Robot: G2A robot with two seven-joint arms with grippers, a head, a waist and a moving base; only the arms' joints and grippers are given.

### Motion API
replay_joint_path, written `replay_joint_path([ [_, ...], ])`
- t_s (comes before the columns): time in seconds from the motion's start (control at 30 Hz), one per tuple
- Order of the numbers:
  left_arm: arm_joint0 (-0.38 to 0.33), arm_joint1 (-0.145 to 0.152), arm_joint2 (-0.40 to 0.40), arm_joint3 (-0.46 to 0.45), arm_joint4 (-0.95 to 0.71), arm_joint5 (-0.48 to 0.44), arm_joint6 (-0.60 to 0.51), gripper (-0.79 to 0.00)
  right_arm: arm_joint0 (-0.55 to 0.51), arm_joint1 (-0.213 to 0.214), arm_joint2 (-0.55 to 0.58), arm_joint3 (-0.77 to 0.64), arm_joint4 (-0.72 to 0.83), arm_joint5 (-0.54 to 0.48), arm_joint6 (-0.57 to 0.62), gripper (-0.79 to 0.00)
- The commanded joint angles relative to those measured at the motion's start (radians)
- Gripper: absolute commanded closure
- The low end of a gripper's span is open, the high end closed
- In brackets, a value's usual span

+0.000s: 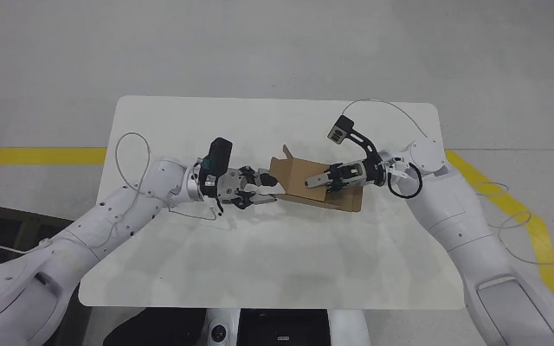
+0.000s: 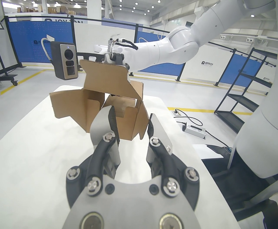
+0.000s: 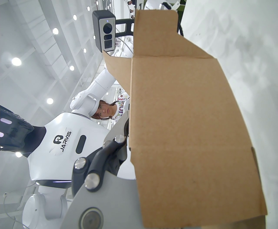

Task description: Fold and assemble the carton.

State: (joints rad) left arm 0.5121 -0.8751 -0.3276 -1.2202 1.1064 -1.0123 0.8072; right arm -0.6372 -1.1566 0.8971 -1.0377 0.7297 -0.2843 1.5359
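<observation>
Bright, even indoor light with no hard shadows. From above, the white table [image 1: 173,259] is lit evenly from edge to edge, without glare. The carton [image 1: 316,183] lays only a faint, soft shadow on the table.

In the left wrist view, small round ceiling lamps [image 2: 139,4] shine as white dots. The bare metal of the left gripper [image 2: 131,112] has a dull sheen, and the carton's inside is a darker brown than its outer flaps. The lens bends straight lines near the borders, so the black railing [image 2: 108,21] bows and the rack [image 2: 245,91] leans.

In the right wrist view the lamps flare into glowing discs, and the table looks pale with mottled grey patches.
</observation>
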Motion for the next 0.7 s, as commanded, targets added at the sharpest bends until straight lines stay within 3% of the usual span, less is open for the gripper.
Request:
replay_joint_path([
  [0.0,-0.005,-0.004,0.004,0.008,-0.012,0.000,-0.005,-0.311,0.000,0.000,0.000,0.000,0.000,0.000,0.000,0.000],
  [0.43,-0.014,-0.040,0.000,0.023,-0.078,0.000,-0.087,-0.342,0.000,0.000,0.000,0.000,0.000,0.000,0.000,0.000],
  [0.67,-0.010,-0.056,-0.018,0.045,-0.123,0.000,-0.131,-0.200,0.000,0.000,0.000,0.000,0.000,0.000,0.000,0.000],
])
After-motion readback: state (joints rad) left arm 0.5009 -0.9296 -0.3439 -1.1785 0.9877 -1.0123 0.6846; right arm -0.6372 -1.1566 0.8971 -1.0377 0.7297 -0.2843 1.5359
